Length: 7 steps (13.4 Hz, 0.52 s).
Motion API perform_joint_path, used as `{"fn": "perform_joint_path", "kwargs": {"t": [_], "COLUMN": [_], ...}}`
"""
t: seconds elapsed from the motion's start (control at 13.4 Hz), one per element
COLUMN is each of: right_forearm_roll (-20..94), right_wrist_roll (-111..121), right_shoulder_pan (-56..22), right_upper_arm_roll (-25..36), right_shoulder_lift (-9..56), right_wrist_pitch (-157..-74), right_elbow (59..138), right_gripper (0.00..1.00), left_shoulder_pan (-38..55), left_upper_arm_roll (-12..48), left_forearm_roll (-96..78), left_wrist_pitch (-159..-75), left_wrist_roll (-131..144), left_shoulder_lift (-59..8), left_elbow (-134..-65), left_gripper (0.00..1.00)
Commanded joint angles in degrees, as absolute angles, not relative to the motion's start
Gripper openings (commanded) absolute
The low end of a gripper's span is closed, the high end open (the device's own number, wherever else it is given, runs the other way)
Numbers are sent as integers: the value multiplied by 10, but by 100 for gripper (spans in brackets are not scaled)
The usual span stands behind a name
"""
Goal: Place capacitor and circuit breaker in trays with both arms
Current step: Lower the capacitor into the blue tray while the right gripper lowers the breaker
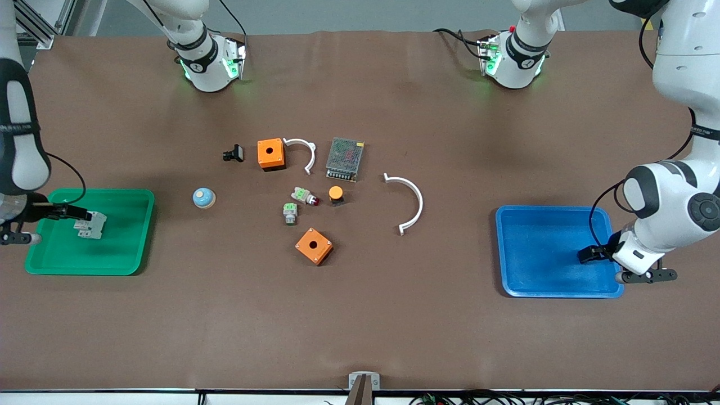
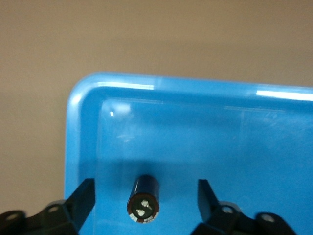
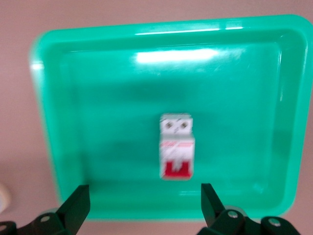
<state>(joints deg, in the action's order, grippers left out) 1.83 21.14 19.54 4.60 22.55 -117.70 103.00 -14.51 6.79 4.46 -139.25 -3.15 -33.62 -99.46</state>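
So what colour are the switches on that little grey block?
Red, on the circuit breaker lying in the green tray; the right wrist view shows it best.

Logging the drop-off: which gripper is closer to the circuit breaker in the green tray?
Right. The right gripper hangs open right over the circuit breaker in the green tray. The left gripper is open over the blue tray, at the left arm's end.

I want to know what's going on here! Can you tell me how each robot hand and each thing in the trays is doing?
left gripper: open, over the blue tray
capacitor: released, standing on end in the blue tray
right gripper: open, over the green tray
circuit breaker: released, lying in the green tray, red levers showing
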Motion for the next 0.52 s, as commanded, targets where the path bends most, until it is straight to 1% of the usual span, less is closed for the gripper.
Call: {"fn": "perform_joint_path", "kwargs": {"t": [0.0,0.07,0.3,0.45], "right_forearm_roll": [18,18,18,20], "right_wrist_roll": [152,136,81,59], "right_shoulder_pan": [159,145,95,65], "right_upper_arm_roll": [45,45,44,44], "right_shoulder_lift": [148,127,47,12], "right_wrist_pitch": [-1114,-1101,-1102,-1102], "right_elbow": [1055,1064,1134,1157], "right_gripper": [100,100,100,100], "left_shoulder_pan": [-133,-133,-126,-113], "left_upper_arm_roll": [69,71,89,97], "left_forearm_roll": [55,55,55,55], "left_wrist_pitch": [-1362,-1334,-1235,-1200], "left_wrist_roll": [-26,-26,-7,12], "left_shoulder_lift": [-289,-280,-251,-215], "left_elbow": [-989,-973,-922,-920], "left_gripper": [100,100,100,100]}}
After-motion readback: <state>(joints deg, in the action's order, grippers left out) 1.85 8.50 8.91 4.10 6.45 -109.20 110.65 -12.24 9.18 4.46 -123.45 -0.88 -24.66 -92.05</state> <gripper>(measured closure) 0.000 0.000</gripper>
